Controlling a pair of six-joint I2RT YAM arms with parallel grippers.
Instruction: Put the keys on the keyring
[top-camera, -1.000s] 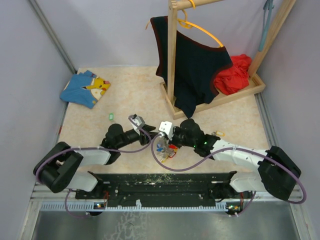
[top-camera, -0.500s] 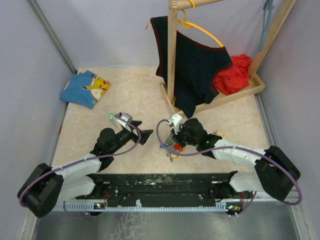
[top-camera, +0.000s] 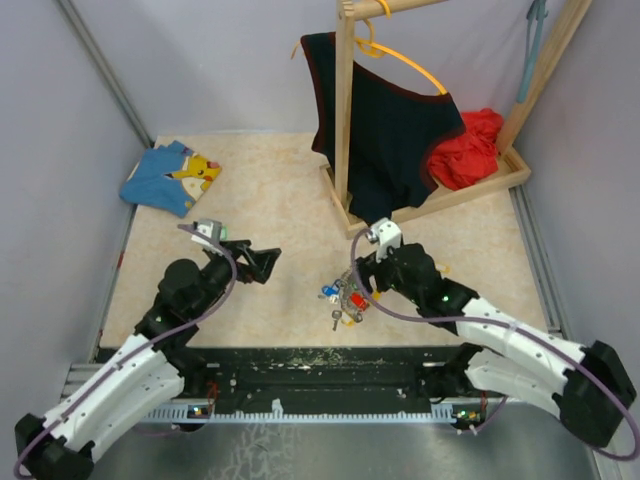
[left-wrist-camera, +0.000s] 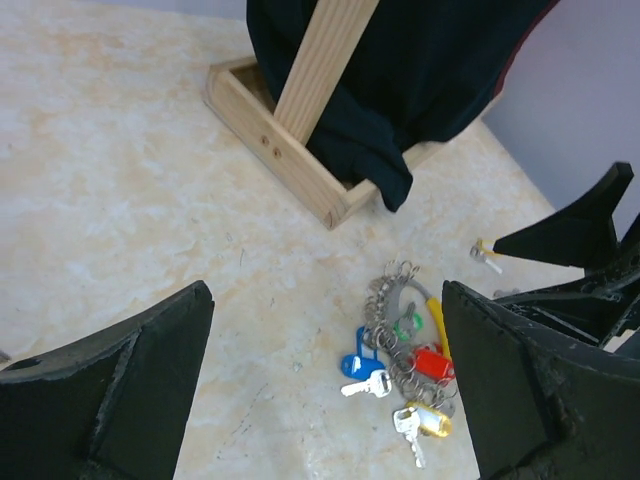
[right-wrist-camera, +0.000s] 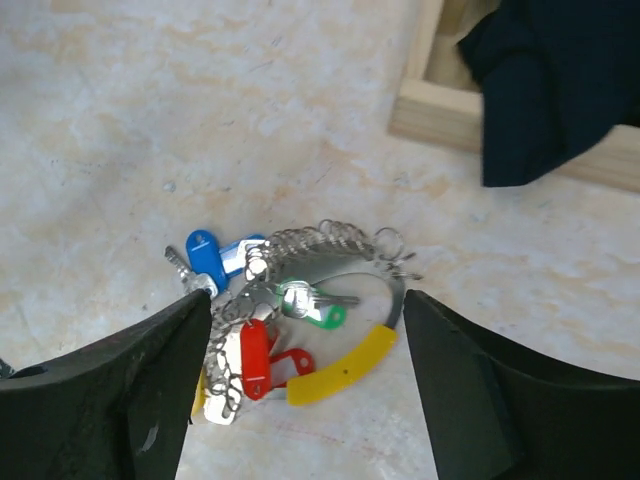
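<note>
The keyring (right-wrist-camera: 345, 365), a silvery loop with a yellow section and a chain of small rings, lies flat on the table. On it are several keys (right-wrist-camera: 315, 303) with green, blue, red and yellow tags. In the top view the bunch (top-camera: 345, 300) lies between the two arms. My right gripper (right-wrist-camera: 306, 295) hovers open just above it, a finger on each side, touching nothing. My left gripper (left-wrist-camera: 326, 290) is wide open and empty, drawn back to the left of the bunch (left-wrist-camera: 410, 350). From above, the left gripper (top-camera: 268, 262) points toward the right gripper (top-camera: 362, 283).
A wooden rack base (top-camera: 345, 205) with a dark garment (top-camera: 385, 140) on an orange hanger stands behind the bunch. Red cloth (top-camera: 468, 148) lies in the rack. A blue printed cloth (top-camera: 170, 177) lies far left. One small loose key (left-wrist-camera: 485, 255) lies right of the bunch.
Both grippers have opened and the right one has let go of the bunch, which now lies on the table. The left arm has pulled back to the left; the right arm has risen slightly.
</note>
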